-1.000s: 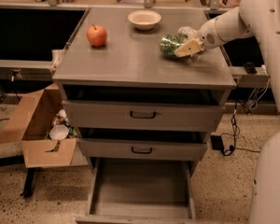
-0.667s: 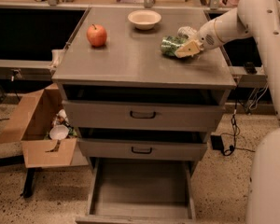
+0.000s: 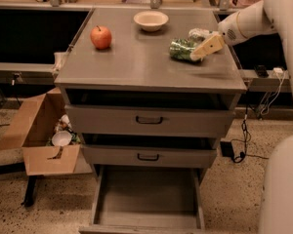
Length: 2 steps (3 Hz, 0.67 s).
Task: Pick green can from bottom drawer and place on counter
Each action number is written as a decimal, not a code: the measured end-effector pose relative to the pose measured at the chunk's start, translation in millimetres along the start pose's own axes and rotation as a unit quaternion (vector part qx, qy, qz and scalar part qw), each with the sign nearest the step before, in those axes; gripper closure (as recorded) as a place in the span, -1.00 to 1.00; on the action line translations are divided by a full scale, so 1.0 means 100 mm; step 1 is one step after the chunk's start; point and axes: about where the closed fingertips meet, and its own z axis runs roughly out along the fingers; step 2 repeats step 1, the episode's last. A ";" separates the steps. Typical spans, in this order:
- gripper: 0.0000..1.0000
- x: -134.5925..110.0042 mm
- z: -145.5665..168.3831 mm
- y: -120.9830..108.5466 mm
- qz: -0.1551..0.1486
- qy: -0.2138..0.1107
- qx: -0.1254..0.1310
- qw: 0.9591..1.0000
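Note:
The green can (image 3: 180,49) lies on its side on the counter (image 3: 136,65), near the right rear part. My gripper (image 3: 203,41) reaches in from the right, and its fingers (image 3: 208,47) sit on either side of the can's right end, wide open. The bottom drawer (image 3: 146,196) is pulled out wide below the cabinet, and its grey floor is bare.
A red apple (image 3: 101,37) and a cream bowl (image 3: 151,20) stand at the counter's back. The two upper drawers are slightly ajar. An open cardboard box (image 3: 36,130) with rubbish sits on the floor to the left. Cables (image 3: 244,130) hang to the right, beside my white body (image 3: 283,189).

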 end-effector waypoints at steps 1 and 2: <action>-1.00 -0.22 -0.56 -0.28 -0.004 -0.054 0.045 0.998; -1.00 -0.22 -0.56 -0.28 -0.004 -0.054 0.045 0.998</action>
